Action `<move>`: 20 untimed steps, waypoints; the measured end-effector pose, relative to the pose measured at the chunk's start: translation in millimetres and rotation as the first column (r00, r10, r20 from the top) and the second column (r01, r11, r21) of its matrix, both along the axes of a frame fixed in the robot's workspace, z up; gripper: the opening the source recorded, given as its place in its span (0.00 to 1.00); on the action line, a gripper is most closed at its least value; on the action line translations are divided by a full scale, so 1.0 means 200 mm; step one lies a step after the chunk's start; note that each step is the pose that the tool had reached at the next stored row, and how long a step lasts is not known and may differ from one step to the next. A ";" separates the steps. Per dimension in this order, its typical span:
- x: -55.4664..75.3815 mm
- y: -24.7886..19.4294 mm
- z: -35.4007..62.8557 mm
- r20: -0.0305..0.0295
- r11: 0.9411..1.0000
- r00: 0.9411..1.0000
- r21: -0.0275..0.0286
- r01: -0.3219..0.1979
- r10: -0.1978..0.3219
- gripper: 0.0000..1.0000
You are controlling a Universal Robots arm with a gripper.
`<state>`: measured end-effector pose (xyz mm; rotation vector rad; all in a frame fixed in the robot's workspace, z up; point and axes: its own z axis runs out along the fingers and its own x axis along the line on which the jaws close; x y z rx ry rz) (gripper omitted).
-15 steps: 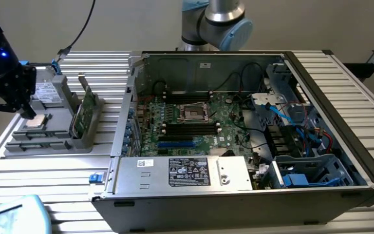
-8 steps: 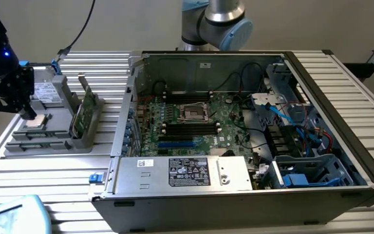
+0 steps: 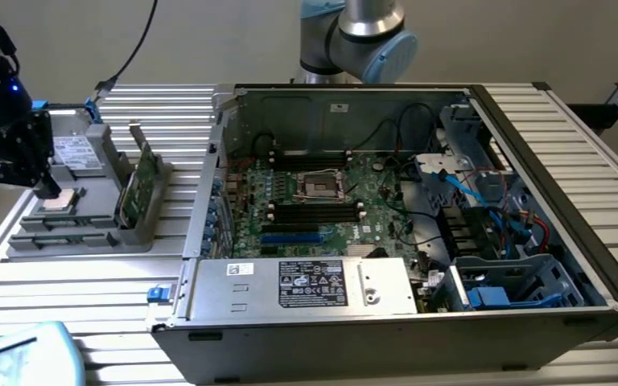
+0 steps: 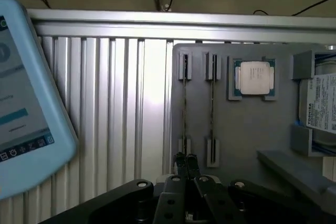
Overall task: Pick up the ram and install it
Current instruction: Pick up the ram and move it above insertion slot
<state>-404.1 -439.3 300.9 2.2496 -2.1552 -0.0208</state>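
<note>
Grey tray (image 3: 86, 240), at nine o'clock of the computer case (image 3: 287, 350) in the exterior view, holds the ram (image 4: 185, 103); the gripper (image 4: 185, 161), fingers together, is at its end.

Computer cases (image 3: 417, 342): one
Trays (image 4: 252, 124): one
Memory sticks (image 4: 185, 108): two
Processor chips (image 4: 254, 77): one
Green cards (image 3: 141, 189): one
Tablets (image 4: 26, 103): one

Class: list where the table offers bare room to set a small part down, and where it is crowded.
Bare ribbed table lies between the blue-edged tablet and the grey holder; another strip flanks the open computer case on the exterior view's right. Crowded: the holder and the case's inside.
</note>
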 end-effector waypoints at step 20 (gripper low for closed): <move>-0.06 0.000 -0.081 0.000 0.997 0.997 0.003 -0.078 0.078 0.37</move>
